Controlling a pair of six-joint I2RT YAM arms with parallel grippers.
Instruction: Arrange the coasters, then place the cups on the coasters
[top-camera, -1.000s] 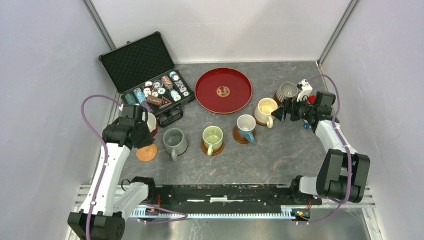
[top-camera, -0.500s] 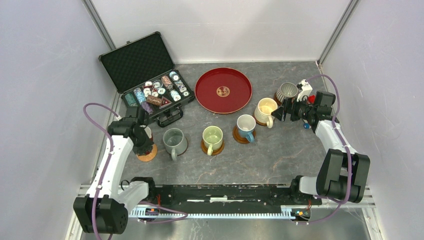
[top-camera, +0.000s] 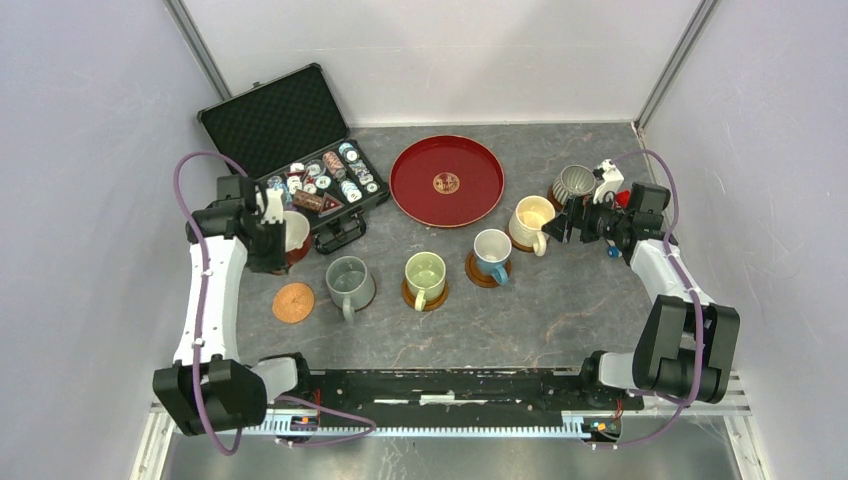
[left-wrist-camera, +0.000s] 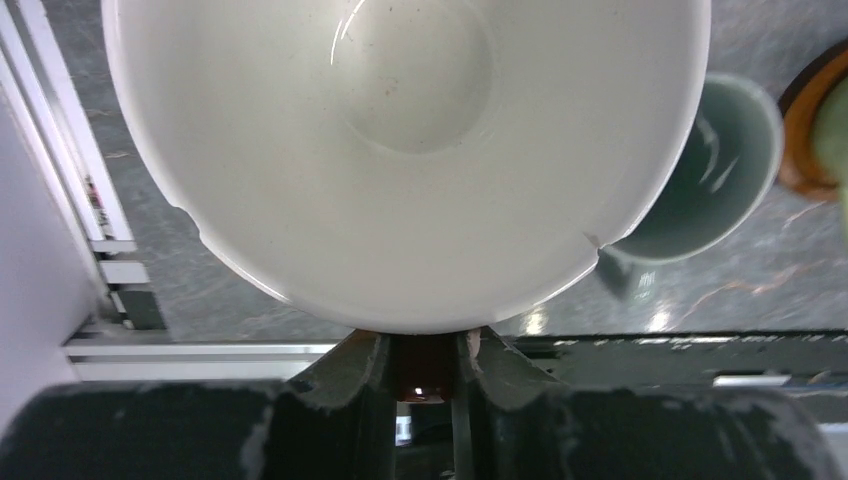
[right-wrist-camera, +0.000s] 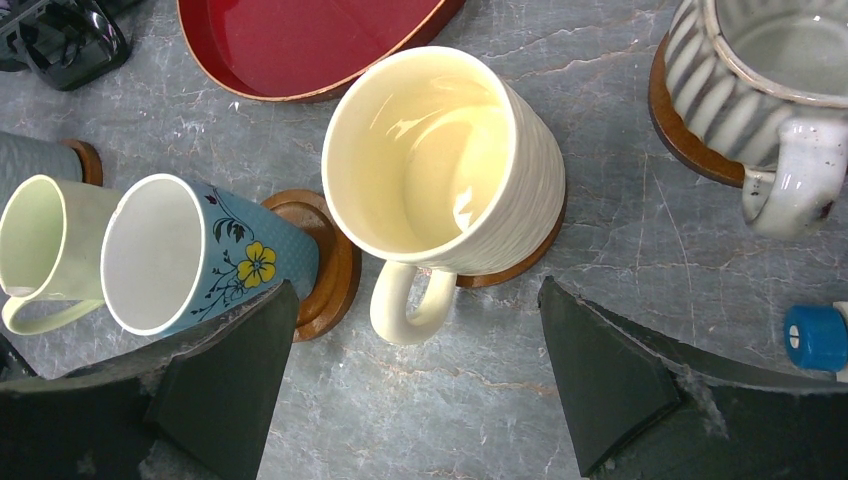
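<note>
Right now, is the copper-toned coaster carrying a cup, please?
No, the copper coaster lies bare on the table beside the grey mug.

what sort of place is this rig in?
Likely a lab workcell: plain pale walls box in the table, the arms are bolted to a metal rail, and a poker-chip case sits beside staged mugs.

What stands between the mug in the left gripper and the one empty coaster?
Nothing visible. The left gripper holds the reddish mug beside the poker case. The bare coaster lies toward the near edge of the table. The grey mug stands just right of that coaster, beside the path, not in it.
</note>
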